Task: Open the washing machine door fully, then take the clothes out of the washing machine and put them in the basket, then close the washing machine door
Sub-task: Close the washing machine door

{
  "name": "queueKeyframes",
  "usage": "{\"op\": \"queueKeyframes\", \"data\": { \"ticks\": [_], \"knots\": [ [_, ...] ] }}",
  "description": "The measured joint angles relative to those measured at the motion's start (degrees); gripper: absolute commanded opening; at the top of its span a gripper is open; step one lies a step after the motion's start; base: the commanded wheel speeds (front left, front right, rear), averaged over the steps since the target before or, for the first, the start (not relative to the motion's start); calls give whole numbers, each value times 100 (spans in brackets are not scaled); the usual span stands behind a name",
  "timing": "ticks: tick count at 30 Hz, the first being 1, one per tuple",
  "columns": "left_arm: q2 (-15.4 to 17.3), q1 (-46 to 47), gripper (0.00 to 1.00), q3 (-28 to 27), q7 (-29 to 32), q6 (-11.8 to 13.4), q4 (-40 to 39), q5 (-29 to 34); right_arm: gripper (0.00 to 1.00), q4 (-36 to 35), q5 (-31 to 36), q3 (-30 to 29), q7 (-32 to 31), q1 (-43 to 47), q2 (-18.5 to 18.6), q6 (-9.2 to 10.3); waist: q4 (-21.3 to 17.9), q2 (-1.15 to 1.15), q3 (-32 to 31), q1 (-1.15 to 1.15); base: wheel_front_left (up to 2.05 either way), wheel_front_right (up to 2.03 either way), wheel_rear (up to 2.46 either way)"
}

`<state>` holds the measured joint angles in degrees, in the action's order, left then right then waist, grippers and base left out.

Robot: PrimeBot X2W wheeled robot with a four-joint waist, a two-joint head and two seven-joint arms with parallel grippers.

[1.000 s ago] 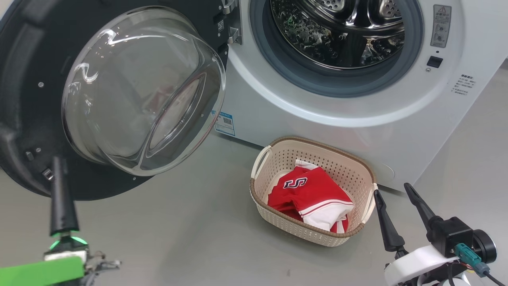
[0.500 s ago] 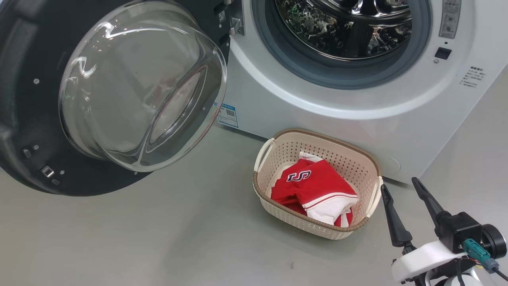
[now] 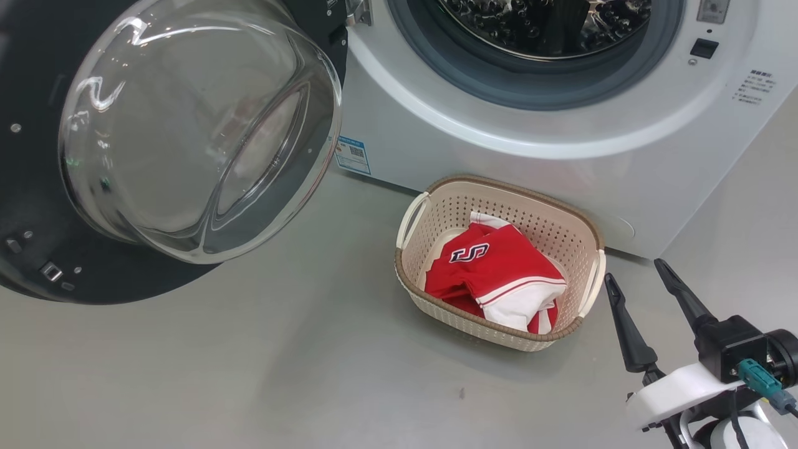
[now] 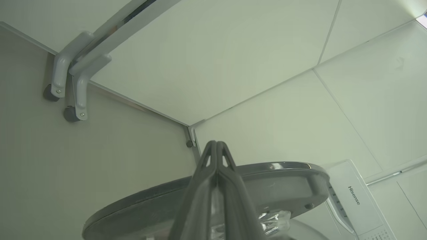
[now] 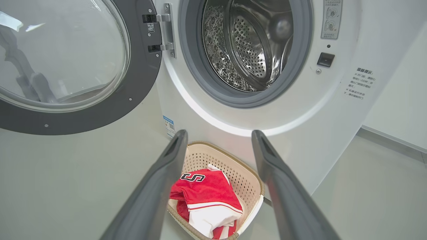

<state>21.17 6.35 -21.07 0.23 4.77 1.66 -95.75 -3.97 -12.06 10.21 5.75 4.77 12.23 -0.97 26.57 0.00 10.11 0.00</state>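
Currently, all places are given from the washing machine [image 3: 499, 149].

1. Washing machine: white front-loader with its mouth open; grey gasket and perforated steel drum [image 5: 247, 43] are visible. There is a blue sticker [image 3: 353, 156] at the lower front corner. It sits higher in the head view than a second ago because the camera has dipped and the whole picture shifted.

2. Washing machine door [image 3: 199, 131]: swung wide on its hinge to the left of the machine's mouth, glass bowl bulging outward and black rim around it. Any swing of its own since the earlier pictures cannot be told apart from the camera's shift.

3. Basket [image 3: 536, 218]: on the grey floor [image 3: 249, 374], just before the machine's front, below the mouth. It keeps its place against the machine.

4. Clothes [image 3: 499, 268]: red and white, "S" emblem uppermost, heaped inside the basket. The heap lies as it did before.

5. Right gripper [image 3: 634, 270]: fingers spread wide and holding nothing, just beside the basket's right handle, before the machine's lower front. It keeps the same spread as a second ago.

6. Left gripper [image 4: 217, 144]: fingers pressed together with nothing between them, seen in its wrist view against the door's rim edge. Whether they touch it cannot be told. A second ago one finger stood in the head view by the door's lower rim; it has since left that view.
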Motion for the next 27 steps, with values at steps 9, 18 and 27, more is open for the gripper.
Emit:
{"op": "queueKeyframes", "data": {
  "ticks": [9,18,27],
  "knots": [
    [178,434,0,272,425,77,782,-160,100,-241,40,-11,-170,-231,189,-94,-101,0,369,0,0,0,0],
    [196,814,0,327,485,131,1371,-197,100,-370,58,-92,-252,-286,267,-97,-192,0,678,0,0,0,0],
    [221,1125,0,471,504,146,1863,-169,100,-437,58,-208,-299,-377,387,-134,-224,0,908,0,0,0,0]
  ]
}}
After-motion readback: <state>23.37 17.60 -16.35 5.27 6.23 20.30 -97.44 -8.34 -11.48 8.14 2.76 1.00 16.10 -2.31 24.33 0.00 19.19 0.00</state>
